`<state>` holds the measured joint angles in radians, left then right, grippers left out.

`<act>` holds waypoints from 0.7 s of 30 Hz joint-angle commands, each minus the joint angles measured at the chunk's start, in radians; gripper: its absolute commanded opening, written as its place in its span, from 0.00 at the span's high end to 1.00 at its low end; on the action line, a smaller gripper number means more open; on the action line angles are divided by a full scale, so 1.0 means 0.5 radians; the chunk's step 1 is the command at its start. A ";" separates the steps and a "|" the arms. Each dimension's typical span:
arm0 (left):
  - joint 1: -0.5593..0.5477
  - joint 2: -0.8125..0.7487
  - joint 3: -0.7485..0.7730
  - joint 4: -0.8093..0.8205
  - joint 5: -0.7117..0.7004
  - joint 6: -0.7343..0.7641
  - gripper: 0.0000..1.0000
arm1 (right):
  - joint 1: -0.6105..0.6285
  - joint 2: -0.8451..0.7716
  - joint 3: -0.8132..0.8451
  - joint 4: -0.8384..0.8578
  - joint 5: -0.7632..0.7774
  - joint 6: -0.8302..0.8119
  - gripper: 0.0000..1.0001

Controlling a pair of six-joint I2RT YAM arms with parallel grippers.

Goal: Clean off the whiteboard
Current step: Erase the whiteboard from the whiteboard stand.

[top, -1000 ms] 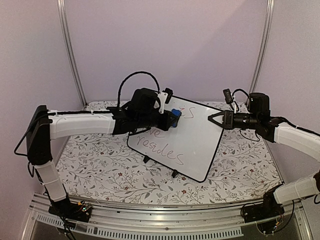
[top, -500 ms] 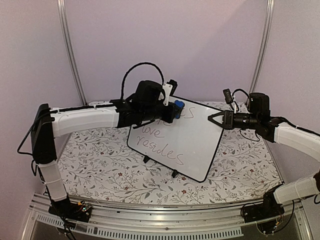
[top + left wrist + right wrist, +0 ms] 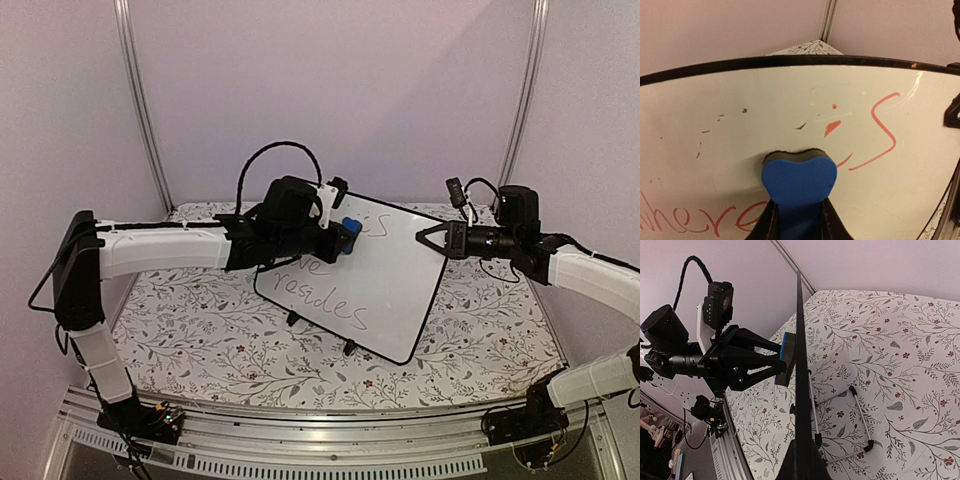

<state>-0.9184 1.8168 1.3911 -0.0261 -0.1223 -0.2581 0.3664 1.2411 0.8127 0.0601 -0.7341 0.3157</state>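
A flower-patterned tablecloth covers the table, with pale walls behind. On it a large white rectangular whiteboard with a thin black rim stands tilted on small black feet. Its right edge is clamped between the right gripper's fingers. The left gripper pinches a blue foam eraser block that is pressed to the board ahead of its fingers, with a red stroke just to their right.

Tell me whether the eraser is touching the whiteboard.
Touching. The right wrist view shows the whiteboard edge-on with the eraser flat against it, no gap.
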 commanded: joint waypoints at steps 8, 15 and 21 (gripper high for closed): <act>-0.038 -0.039 -0.182 -0.083 0.030 -0.042 1.00 | 0.098 0.012 0.004 -0.163 -0.176 -0.258 1.00; -0.042 0.011 -0.051 -0.077 0.023 -0.008 1.00 | 0.099 0.009 0.001 -0.161 -0.176 -0.260 1.00; -0.039 0.107 0.147 -0.112 -0.043 0.076 1.00 | 0.103 0.010 0.003 -0.165 -0.178 -0.260 1.00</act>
<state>-0.9268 1.8133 1.3956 -0.0677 -0.1196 -0.2546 0.3668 1.2411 0.8127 0.0601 -0.7349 0.3134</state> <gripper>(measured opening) 0.198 0.015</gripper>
